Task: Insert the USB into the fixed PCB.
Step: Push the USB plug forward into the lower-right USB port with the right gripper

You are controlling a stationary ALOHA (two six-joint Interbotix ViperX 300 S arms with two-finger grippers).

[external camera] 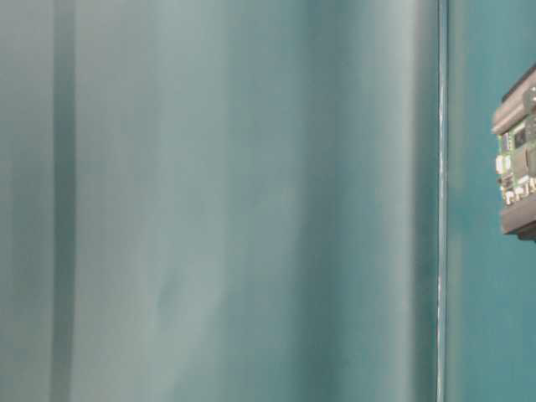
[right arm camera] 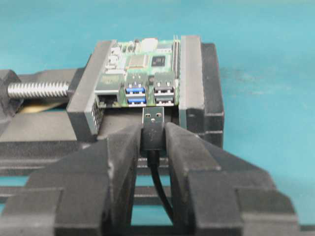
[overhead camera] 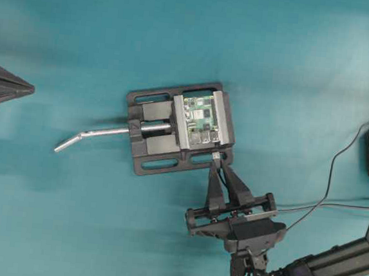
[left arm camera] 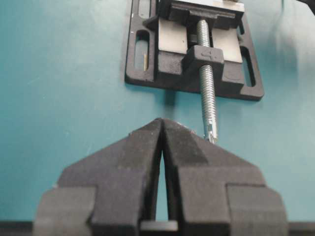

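Almost there: the right tool [right arm camera: 153,140] pinches the USB [right arm camera: 153,129] just in front of the PCB [right arm camera: 142,73].

If the plug comes in a bit too low or off to the side, its silver tip could bump the edge of a port and not go in, or slip in the grip. The USB has a shiny metal tip, a short dark body and a thin black cord. The green PCB sits squeezed in the vise [overhead camera: 152,132] on the surface. The left tool [left arm camera: 161,147] is pressed together, holding nothing.

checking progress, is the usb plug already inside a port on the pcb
No, the USB plug, held in the right claw, sits just short of the PCB ports.
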